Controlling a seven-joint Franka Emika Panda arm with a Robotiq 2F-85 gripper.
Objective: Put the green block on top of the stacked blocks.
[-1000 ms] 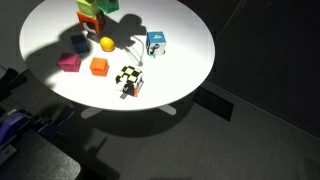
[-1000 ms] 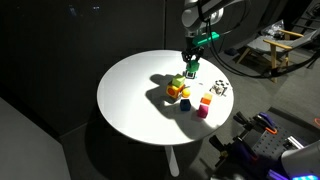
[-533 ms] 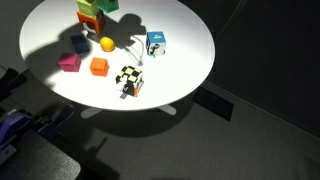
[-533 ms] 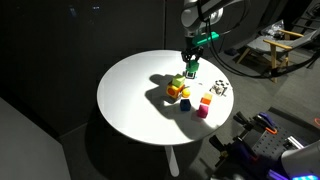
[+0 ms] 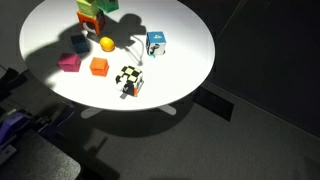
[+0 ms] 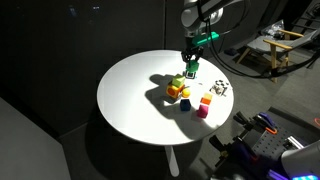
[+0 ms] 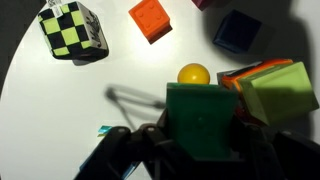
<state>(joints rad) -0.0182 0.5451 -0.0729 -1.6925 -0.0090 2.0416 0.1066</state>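
Seven items are sitting on the round white table (image 5: 190, 60) in an exterior view: the stacked blocks (image 5: 90, 15) at the far edge of the picture, a yellow ball (image 5: 107, 43), a dark blue cube (image 5: 77, 43), a magenta cube (image 5: 68, 62), an orange cube (image 5: 99, 66), a blue-and-white cube (image 5: 156, 43) and a checkered cube (image 5: 130, 79) nearest the table rim. In an exterior view the arm is reaching down from above, and the gripper (image 6: 190, 67) is hanging to the side of the stacked blocks (image 6: 177, 89) with the green block (image 6: 191, 73) showing at its tips; the orange cube (image 6: 206, 100) and magenta cube (image 6: 202, 111) are lying apart from them. In the wrist view the gripper (image 7: 203, 138) is pinching the green block (image 7: 203, 118) between its dark fingers (image 7: 148, 142), raised off the table. The stacked blocks (image 7: 268, 90), green over orange-red, are appearing just beside it, with the yellow ball (image 7: 194, 74) close behind; contact cannot be judged.
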